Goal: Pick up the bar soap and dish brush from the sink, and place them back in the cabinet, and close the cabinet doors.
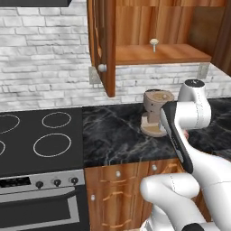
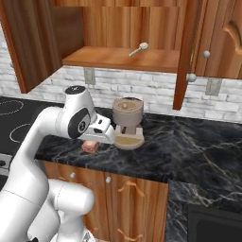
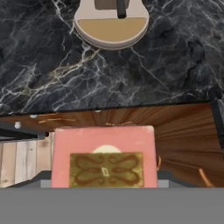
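Observation:
My gripper (image 3: 104, 175) is shut on the bar soap (image 3: 104, 162), a pinkish block with an ornate gold top that spans the space between the fingers. In the right base view the soap (image 2: 90, 147) hangs under the hand just above the front edge of the dark counter, left of a tan appliance. The dish brush (image 1: 154, 43) (image 2: 139, 48) lies on the shelf of the open cabinet (image 1: 158, 54) (image 2: 118, 59). Both cabinet doors (image 1: 106, 49) (image 2: 186, 52) stand swung outward. A dark corner of the sink (image 2: 215, 224) shows at the lower right.
A tan coffee appliance (image 1: 155, 113) (image 2: 127, 120) (image 3: 111, 22) stands on the marbled counter (image 1: 113, 135) just beyond the hand. The black stove top (image 1: 40, 135) lies to the left. Lower wooden cabinets (image 2: 137, 198) run below the counter edge. The open right door overhangs the counter.

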Controlling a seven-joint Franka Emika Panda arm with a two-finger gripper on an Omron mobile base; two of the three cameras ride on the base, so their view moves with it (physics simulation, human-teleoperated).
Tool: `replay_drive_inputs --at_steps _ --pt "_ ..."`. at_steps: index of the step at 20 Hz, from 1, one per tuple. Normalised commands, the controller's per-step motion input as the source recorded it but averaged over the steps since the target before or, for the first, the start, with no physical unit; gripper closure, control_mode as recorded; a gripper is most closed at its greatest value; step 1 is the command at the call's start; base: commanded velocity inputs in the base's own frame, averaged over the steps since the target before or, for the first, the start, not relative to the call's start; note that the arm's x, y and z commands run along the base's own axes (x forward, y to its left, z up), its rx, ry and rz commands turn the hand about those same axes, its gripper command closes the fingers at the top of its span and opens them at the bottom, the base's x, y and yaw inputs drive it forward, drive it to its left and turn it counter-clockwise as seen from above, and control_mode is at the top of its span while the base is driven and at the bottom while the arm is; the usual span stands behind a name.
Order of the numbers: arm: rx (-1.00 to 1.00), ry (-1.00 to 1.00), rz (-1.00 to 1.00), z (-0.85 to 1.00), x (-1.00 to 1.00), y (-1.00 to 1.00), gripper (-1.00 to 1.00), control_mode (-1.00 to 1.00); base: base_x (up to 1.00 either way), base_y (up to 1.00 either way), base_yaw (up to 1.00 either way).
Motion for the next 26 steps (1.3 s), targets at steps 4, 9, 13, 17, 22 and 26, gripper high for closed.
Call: replay_drive_inputs --at_steps 4,9,13,17,22,26 --pt "0.0 0.0 0.0 0.0 0.0 0.0 1.0 1.0 0.06 -0.23 -0.03" --pt "0.0 0.0 0.0 0.0 0.0 0.0 1.0 1.0 0.29 -0.11 -0.21" --pt "0.0 0.0 0.0 0.0 0.0 0.0 1.0 1.0 0.42 -0.03 -0.12" --pt "0.0 0.0 0.0 0.0 0.0 0.0 1.0 1.0 0.59 -0.01 0.0" --pt "0.0 0.0 0.0 0.0 0.0 0.0 1.0 1.0 0.38 -0.01 0.0" --pt "0.0 0.0 0.0 0.0 0.0 0.0 1.0 1.0 0.23 0.0 0.0"
